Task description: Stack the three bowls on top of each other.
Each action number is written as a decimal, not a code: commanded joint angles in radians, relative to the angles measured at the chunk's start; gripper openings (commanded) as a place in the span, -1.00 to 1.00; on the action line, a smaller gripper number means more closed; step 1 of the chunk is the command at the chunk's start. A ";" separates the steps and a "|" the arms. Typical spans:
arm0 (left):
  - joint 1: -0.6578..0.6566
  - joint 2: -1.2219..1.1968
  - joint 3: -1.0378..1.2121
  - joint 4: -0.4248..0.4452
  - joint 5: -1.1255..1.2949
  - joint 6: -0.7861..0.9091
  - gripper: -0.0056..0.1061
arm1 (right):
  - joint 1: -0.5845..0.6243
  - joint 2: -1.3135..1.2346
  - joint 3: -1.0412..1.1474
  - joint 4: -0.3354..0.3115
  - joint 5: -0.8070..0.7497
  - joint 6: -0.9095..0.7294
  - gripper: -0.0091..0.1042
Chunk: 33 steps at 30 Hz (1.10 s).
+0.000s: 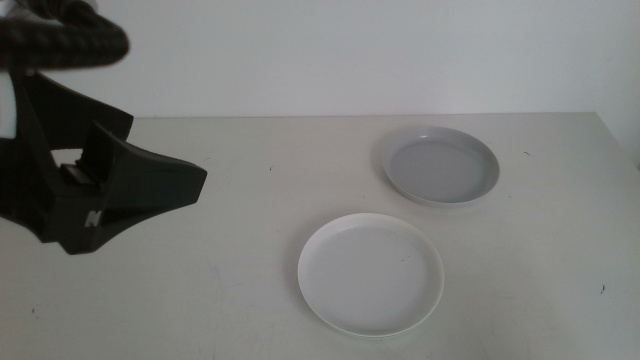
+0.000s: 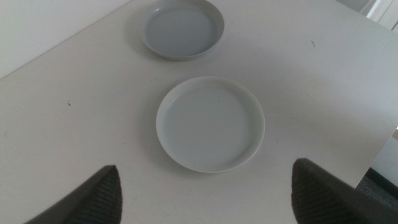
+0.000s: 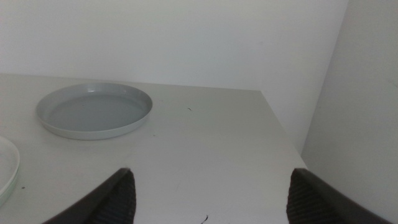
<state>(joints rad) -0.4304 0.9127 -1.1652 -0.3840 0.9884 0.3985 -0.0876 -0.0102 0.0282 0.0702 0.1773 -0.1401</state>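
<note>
Two of the bowls show on the table. The white bowl point(image 1: 370, 272) lies near the front centre, and the pale grey bowl point(image 1: 440, 165) lies behind it to the right, apart from it. My left gripper point(image 1: 195, 182) hovers above the table's left side, well left of both bowls. In its wrist view the left gripper point(image 2: 205, 167) is open and holds nothing, with the white bowl point(image 2: 210, 123) ahead and the grey bowl point(image 2: 181, 28) beyond. My right gripper point(image 3: 209, 171) is open, looking at the grey bowl point(image 3: 94, 111) and the white bowl's rim point(image 3: 6, 165).
The pale table point(image 1: 250, 300) ends at its right edge point(image 1: 615, 130) about a bowl's width beyond the grey bowl, and a white wall point(image 1: 350, 50) stands behind it. A dark cable point(image 1: 70, 40) runs over the left arm.
</note>
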 commanded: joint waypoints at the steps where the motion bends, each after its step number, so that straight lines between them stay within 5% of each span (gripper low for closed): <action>1: 0.001 -0.005 -0.032 -0.028 -0.049 -0.008 0.98 | -0.007 -0.027 -0.006 -0.001 -0.082 -0.004 0.25; 27: 0.001 -0.005 -0.032 -0.027 -0.049 -0.008 0.98 | -0.007 0.627 -0.820 0.021 0.579 -0.004 0.25; 33: 0.001 -0.005 -0.032 -0.027 -0.049 -0.008 0.98 | -0.007 0.856 -1.088 0.077 0.757 -0.004 0.25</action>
<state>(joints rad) -0.4304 0.9127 -1.1652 -0.3840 0.9913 0.3985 -0.0876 0.8046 -0.9735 0.1236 0.9455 -0.1401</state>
